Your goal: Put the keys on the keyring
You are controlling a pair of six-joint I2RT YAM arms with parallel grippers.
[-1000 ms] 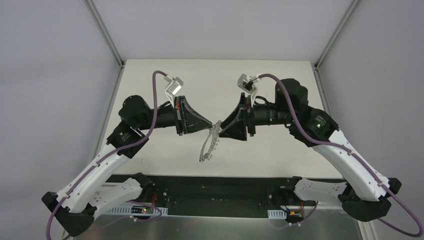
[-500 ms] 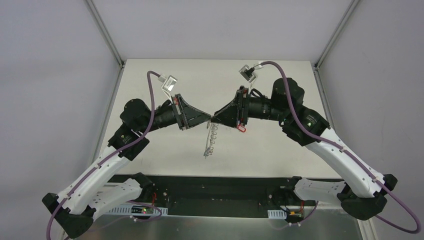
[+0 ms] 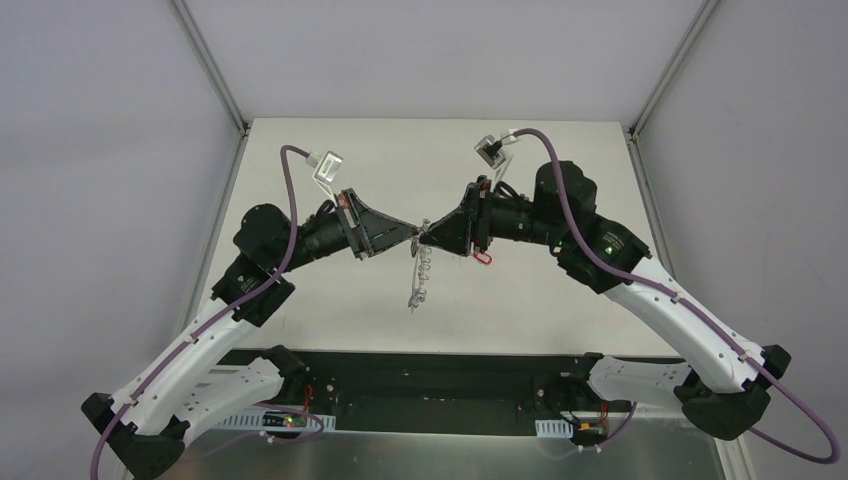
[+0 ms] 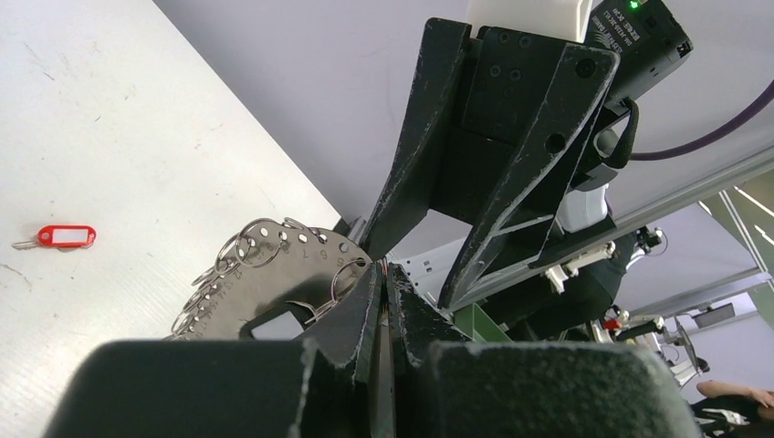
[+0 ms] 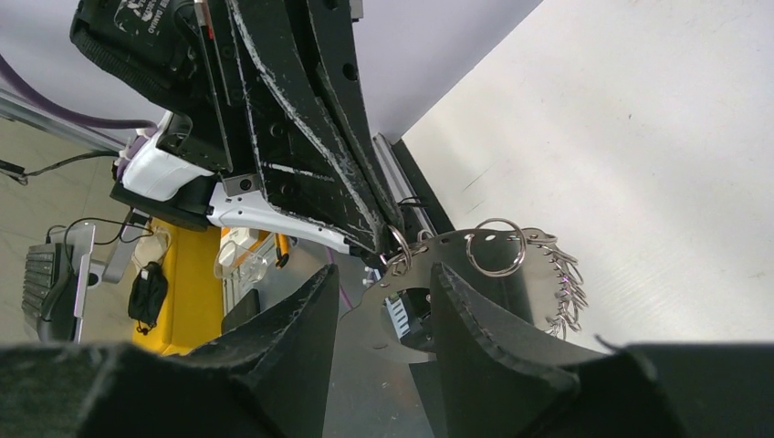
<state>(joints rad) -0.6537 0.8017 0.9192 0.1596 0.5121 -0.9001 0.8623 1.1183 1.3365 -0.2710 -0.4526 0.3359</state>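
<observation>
The keyring (image 3: 420,275) is a silvery metal piece fringed with small rings, hanging in the air edge-on between the arms. My left gripper (image 3: 417,234) is shut on its top edge; in the left wrist view (image 4: 383,274) the jaws are pressed together beside the keyring (image 4: 265,274). My right gripper (image 3: 431,236) meets it tip to tip. In the right wrist view (image 5: 385,269) its jaws stand apart, with the keyring (image 5: 493,283) just beyond the gap. A red key (image 3: 484,258) lies on the table under the right gripper and shows in the left wrist view (image 4: 66,236). The blue keys are out of view.
The white table (image 3: 330,160) has metal frame posts at its back corners (image 3: 240,125). A black strip (image 3: 420,370) runs along the near edge at the arm bases. The right gripper's fingers (image 4: 475,182) fill part of the left wrist view.
Both grippers have moved away from the near edge, tips staying together. The keyring has swung from slanted to nearly edge-on. The red key has come into sight beneath the right gripper.
</observation>
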